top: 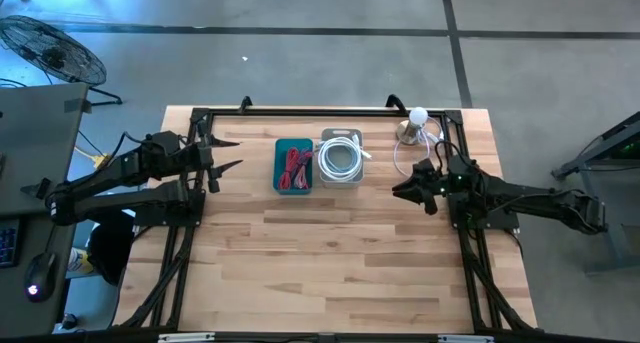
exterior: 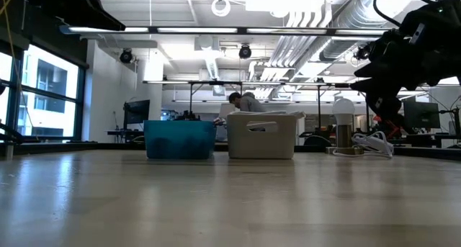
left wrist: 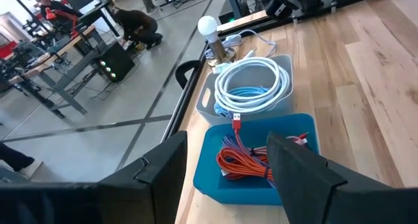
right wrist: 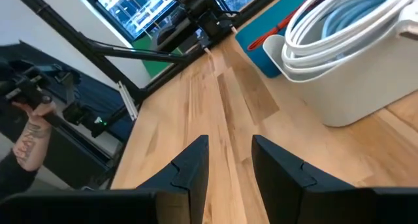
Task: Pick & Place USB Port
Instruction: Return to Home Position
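High view: red cable (top: 296, 166) lies in blue bin (top: 279, 168), white cable (top: 341, 160) in adjoining white bin (top: 341, 135). Left gripper (top: 238, 153) and right gripper (top: 400, 189) both released, empty. Risk: the right arm could snag the lamp cord (top: 397, 158) near it on pulling back.
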You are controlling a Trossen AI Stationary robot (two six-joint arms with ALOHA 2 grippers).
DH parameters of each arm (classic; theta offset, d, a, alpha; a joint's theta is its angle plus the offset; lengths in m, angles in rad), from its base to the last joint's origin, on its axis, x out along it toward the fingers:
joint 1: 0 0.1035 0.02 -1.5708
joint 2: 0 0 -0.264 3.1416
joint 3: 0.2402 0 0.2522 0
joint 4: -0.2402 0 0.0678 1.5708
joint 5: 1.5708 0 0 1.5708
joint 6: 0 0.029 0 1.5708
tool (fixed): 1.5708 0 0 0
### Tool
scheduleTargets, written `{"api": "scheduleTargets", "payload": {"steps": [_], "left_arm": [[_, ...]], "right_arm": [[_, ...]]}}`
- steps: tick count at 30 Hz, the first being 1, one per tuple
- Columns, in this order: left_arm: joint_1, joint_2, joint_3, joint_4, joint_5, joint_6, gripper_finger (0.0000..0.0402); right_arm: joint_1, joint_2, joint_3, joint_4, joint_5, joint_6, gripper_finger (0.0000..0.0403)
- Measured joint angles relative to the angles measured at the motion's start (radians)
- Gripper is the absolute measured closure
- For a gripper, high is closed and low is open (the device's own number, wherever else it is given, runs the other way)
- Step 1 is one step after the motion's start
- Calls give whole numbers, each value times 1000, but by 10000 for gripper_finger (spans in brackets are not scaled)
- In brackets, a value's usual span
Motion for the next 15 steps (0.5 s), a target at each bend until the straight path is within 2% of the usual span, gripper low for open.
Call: {"api": "scheduleTargets", "payload": {"steps": [6,15], "left_arm": [[0,0,0,0,8,-8,197],[0,0,0,0,27,-16,197]], "right_arm": [[7,2,0,0,1,-62,293],[111,-32,0,-7,2,-61,293]]}}
